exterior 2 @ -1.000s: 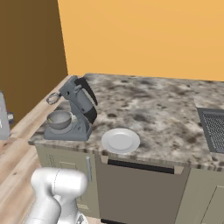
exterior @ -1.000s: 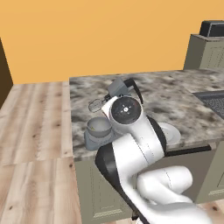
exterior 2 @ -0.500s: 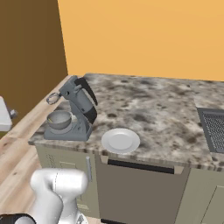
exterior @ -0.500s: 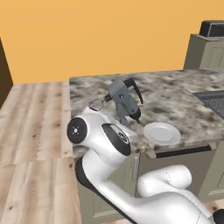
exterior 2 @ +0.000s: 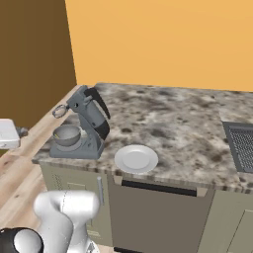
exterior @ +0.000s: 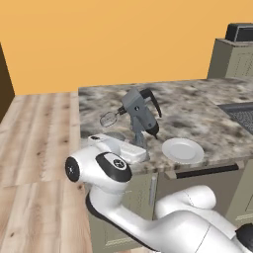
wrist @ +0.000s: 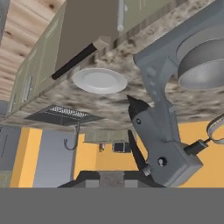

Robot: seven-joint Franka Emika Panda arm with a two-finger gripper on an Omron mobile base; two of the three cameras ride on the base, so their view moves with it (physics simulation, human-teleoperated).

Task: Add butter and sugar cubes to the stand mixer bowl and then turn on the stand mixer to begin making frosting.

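Hand view, rolled upside down: the grey stand mixer with tilted head and wire whisk lies ahead of the jaws, its round grey metallic bowl seated on the flat base, and the flat white round plate sits beside it on the mottled stone counter. The jaws are all but closed and no butter or sugar cube can be made out in them. Risk, as I judge it: the arm swings widely, so it could clip the raised whisk or nudge the bowl off its base.
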